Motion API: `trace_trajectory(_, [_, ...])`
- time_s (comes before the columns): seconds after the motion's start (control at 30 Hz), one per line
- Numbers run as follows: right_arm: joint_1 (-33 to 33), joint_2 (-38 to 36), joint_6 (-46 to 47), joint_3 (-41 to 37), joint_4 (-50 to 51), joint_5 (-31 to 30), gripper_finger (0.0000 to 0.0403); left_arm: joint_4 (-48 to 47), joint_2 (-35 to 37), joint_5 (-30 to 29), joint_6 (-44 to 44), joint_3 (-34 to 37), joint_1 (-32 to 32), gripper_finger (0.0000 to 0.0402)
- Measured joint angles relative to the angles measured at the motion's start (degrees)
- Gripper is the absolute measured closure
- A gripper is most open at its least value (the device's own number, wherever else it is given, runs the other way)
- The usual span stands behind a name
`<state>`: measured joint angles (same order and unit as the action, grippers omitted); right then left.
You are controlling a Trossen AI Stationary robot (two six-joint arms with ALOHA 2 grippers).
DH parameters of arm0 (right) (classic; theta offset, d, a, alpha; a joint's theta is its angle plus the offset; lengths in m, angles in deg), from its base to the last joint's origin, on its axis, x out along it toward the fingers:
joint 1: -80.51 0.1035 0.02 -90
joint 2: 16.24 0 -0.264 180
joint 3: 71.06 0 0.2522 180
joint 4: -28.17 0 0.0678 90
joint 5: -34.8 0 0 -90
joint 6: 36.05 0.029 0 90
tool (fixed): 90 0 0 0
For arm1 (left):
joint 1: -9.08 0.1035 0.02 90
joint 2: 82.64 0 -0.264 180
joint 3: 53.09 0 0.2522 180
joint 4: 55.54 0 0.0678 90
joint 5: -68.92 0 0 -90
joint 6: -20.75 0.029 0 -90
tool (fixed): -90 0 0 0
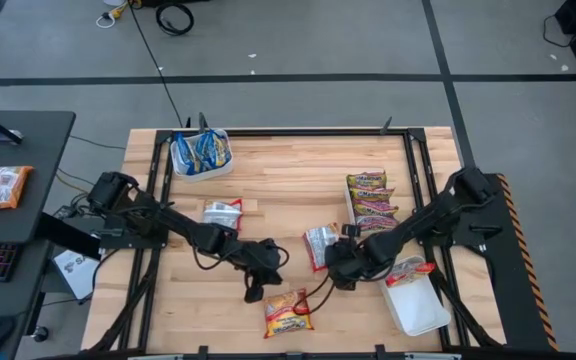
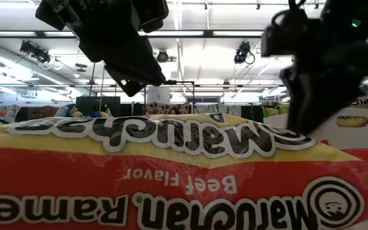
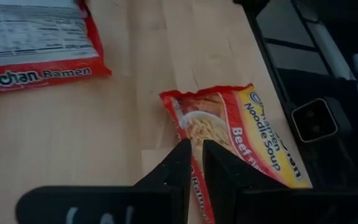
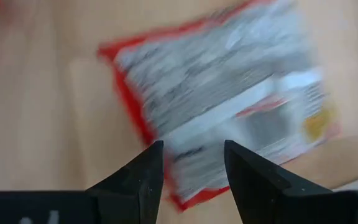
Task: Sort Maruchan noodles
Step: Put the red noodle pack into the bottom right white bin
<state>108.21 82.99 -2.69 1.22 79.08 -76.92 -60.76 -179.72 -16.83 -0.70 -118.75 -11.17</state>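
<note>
The right gripper (image 4: pixel 193 177), fingers apart, is hovering directly over the silver-red packet (image 4: pixel 229 93) lying mid-table, nearer than the left gripper (image 3: pixel 196 163), whose fingers are together.

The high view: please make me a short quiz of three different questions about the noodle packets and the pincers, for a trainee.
1. True or false: the blue packets lie in the white tray at the table's far left corner.
2. Which packet lies under the right pincer? A) silver-and-red packet B) a green packet
3. Fill in: the left pincer is ___ above the beef packet.

Key: 1 true; 2 A; 3 shut.
</note>
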Motion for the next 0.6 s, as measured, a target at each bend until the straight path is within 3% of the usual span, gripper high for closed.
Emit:
trace_trajectory(0.17, [2.1,0.9,-0.5,0.4,5.2,8.7,0.0235,-0.2,0.0,0.5,-0.1,0.0,-0.8,0.0356])
trace_trajectory(0.3, [5.6,-2.5,-1.1,0.8,14.8,17.4,0.0244,-0.1,0.0,4.3,0.1,0.0,-1.7,0.0356])
trace_trajectory(0.4, [8.5,-7.2,-4.8,3.3,15.6,16.0,0.0251,0.9,0.0,6.7,1.6,0.0,-1.9,0.0356])
trace_trajectory(0.6, [11.9,-10.3,-1.3,4.1,4.6,1.9,0.0249,1.4,0.0,7.3,8.1,0.0,-0.9,0.0356])
